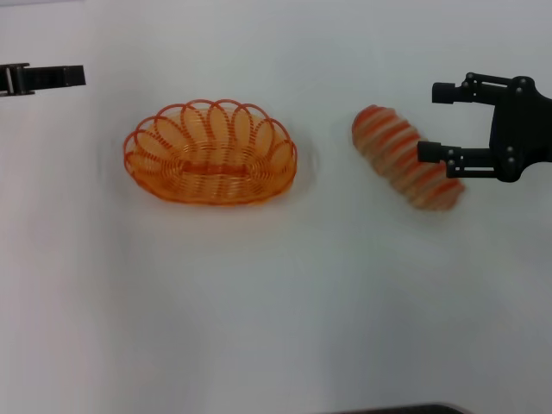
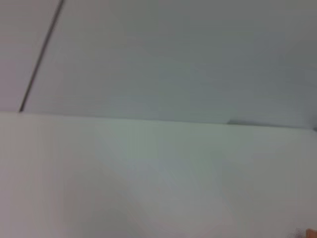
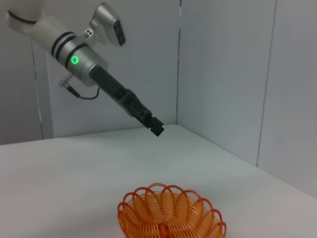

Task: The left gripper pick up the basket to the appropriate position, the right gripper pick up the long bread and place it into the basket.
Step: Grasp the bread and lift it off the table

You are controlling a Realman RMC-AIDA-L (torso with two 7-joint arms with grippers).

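Observation:
The orange wire basket (image 1: 211,153) stands upright on the white table, left of centre; it also shows in the right wrist view (image 3: 171,214). The long bread (image 1: 404,159), tan with orange-red stripes, lies slanted on the table to the basket's right. My right gripper (image 1: 438,122) is open at the bread's right end, its lower finger (image 1: 435,153) over the loaf and its upper finger beside it. My left gripper (image 1: 53,78) hangs at the far left, well apart from the basket; the right wrist view shows it (image 3: 154,128) above the table beyond the basket.
The white table (image 1: 259,310) spreads in front of and around both objects. Grey wall panels (image 3: 223,74) close off the far side. The left wrist view shows only bare table and wall.

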